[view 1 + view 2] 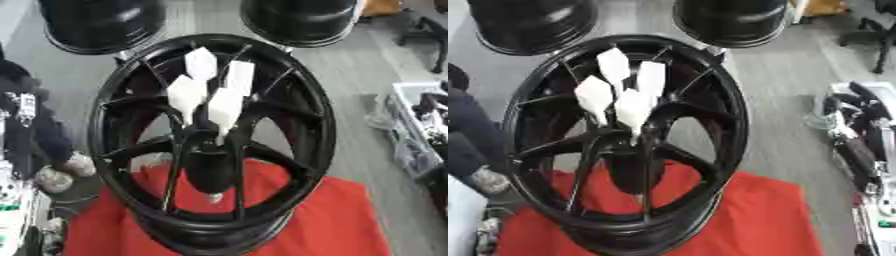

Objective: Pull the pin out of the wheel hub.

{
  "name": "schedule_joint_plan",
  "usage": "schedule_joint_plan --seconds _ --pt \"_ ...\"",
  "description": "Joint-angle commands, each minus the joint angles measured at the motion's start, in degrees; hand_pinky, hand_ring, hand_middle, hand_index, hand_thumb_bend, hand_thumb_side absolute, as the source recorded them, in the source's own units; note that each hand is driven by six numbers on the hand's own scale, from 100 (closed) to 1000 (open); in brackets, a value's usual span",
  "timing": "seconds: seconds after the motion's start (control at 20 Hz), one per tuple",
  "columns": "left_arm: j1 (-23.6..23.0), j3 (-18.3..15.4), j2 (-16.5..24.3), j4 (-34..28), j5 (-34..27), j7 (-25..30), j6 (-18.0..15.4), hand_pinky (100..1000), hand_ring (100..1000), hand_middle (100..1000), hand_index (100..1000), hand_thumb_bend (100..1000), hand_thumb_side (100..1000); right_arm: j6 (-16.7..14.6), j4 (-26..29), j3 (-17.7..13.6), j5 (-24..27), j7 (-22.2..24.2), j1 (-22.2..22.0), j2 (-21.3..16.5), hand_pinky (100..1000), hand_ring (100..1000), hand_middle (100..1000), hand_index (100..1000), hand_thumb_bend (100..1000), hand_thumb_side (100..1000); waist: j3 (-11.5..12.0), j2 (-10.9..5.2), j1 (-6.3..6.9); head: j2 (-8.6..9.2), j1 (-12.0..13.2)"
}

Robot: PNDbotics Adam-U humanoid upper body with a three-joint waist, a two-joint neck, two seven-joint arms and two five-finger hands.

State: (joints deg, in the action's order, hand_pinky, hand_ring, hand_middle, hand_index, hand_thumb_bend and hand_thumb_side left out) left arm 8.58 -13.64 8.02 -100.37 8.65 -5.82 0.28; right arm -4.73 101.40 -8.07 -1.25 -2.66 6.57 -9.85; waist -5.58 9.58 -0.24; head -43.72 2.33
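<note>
We see a glossy black multi-spoke alloy wheel hub (214, 145) standing on a red cloth (341, 220) that covers the near part of the floor. The hub's lower rim sits near the cloth's near edge and its upper rim leans past the cloth's far edge toward two more black wheels (101, 22) on the grey floor.

Four white, flat-sided tapered pins (208, 90) stick up in a tight cluster from separate holes around the hub's centre, their narrow ends set apart.

Our hands show only at the outer edges of the views, so we cannot say how open they are or whether they hold anything. On the evidence here, nothing has hold of a pin.

We judge the task to be at its very start: the pins are still seated and the reach has not yet come into sight. The next move calls for bringing one hand in over the upper rim, between the spokes, closing fingers and thumb on a single pin without knocking its neighbours, then drawing it out along its own axis.
</note>
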Motion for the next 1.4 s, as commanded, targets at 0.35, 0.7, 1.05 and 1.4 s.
schedule_joint_plan --seconds 0.35,0.7,1.05,1.4 --pt "0.3 0.0 0.5 -1.1 0.1 0.5 -0.1 682 764 635 772 308 810 -0.1 1.4 0.0 0.1 0.5 0.4 -0.9 784 715 725 903 236 443 0.1 -1.00 -0.04 0.05 -0.1" --pt "0.9 0.2 3.0 -1.8 0.6 1.2 -0.4 691 781 655 778 350 771 -0.1 1.3 0.1 0.1 0.8 0.2 -1.0 785 715 725 902 237 444 0.0 -1.01 0.04 0.25 -0.3" --pt "2.8 2.0 12.5 -7.0 5.6 4.9 -0.9 738 792 712 818 423 711 -0.1 1.0 -0.3 -0.3 0.5 -0.2 -1.8 785 715 725 902 239 446 0.0 -1.08 0.95 0.99 -1.3" --pt "11.9 11.8 23.9 -5.1 12.0 10.8 -6.6 790 795 763 866 462 716 0.0 0.6 0.1 -1.0 1.0 -0.7 -3.9 785 715 726 903 238 448 -0.7 -1.54 3.89 0.33 -1.1"
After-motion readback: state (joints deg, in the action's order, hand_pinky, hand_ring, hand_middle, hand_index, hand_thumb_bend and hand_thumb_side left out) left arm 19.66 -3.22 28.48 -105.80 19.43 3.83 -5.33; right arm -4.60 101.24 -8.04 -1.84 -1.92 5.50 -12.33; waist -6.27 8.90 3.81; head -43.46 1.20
